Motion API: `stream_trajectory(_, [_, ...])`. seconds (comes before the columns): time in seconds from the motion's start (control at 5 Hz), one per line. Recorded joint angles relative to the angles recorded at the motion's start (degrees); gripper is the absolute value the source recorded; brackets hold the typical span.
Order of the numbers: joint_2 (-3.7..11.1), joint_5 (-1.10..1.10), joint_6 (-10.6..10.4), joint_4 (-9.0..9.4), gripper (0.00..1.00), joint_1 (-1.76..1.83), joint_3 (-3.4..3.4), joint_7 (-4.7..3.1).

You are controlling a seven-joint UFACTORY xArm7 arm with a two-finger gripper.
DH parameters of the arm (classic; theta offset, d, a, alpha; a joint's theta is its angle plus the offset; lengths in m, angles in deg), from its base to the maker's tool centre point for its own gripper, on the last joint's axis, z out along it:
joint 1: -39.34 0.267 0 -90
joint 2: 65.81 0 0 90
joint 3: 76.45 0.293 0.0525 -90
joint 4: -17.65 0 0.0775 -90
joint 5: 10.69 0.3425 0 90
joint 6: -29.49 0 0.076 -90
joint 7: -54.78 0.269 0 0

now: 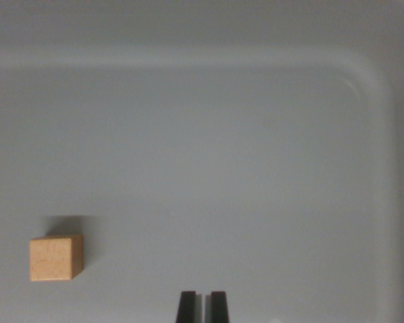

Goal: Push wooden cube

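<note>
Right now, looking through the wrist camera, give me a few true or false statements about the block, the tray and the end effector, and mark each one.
1. The light brown wooden cube sits toward the wrist view's left. True.
2. The black end effector is touching the cube. False: it is apart from it, at the bottom centre.
3. The cube rests on the floor of a pale grey tray with a rounded rim. True.
4. The end effector's fingers are spread wide. False: they stand nearly together, with only a thin gap.
5. A second block lies near the tray's far rim. False: only one cube shows.
</note>
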Motion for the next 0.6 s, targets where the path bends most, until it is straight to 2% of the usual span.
stream_trajectory(0.2, [0.38, -0.01, -1.8, 1.68, 0.0, 0.37, 0.43, 0.86])
stream_trajectory(0.4, [0.38, -0.01, -1.8, 1.68, 0.0, 0.37, 0.43, 0.86])
stream_trajectory(0.6, [0.81, -0.02, -3.8, 3.54, 0.0, 0.78, 0.91, 1.81])
